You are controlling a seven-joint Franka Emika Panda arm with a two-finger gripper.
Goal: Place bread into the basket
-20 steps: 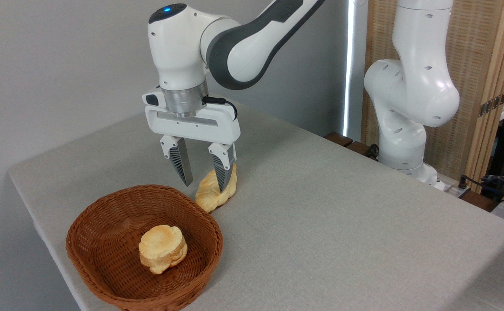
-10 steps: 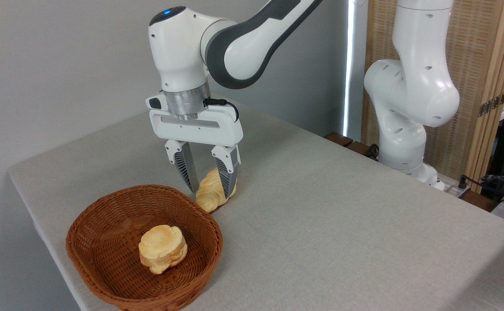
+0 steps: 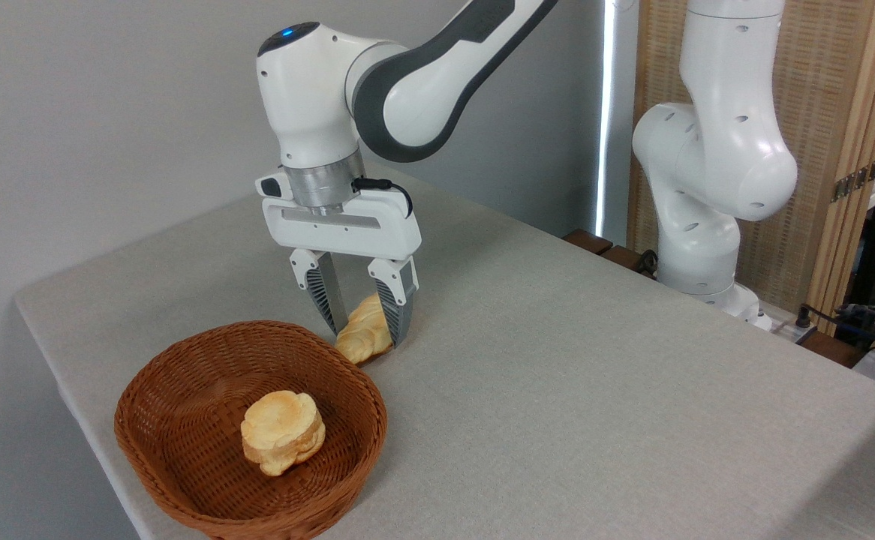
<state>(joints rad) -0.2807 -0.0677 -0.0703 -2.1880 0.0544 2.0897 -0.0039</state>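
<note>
End effector (image 3: 365, 339): fingers apart, straddling bread (image 3: 362, 336) | bread: on desk (image 3: 557, 390) | basket (image 3: 182, 450): just left-below, holds bun (image 3: 282, 431)

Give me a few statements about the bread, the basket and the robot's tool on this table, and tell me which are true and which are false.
1. The braided bread lies inside the basket. False: it lies on the table, just outside the basket's far rim.
2. A round pale bun sits in the basket. True.
3. The tool is high above the table, far from any bread. False: its fingers reach down on either side of the braided bread.
4. The basket is woven and reddish-brown. True.
5. The braided bread is lifted clear of the table. False: it rests on the cloth.
</note>
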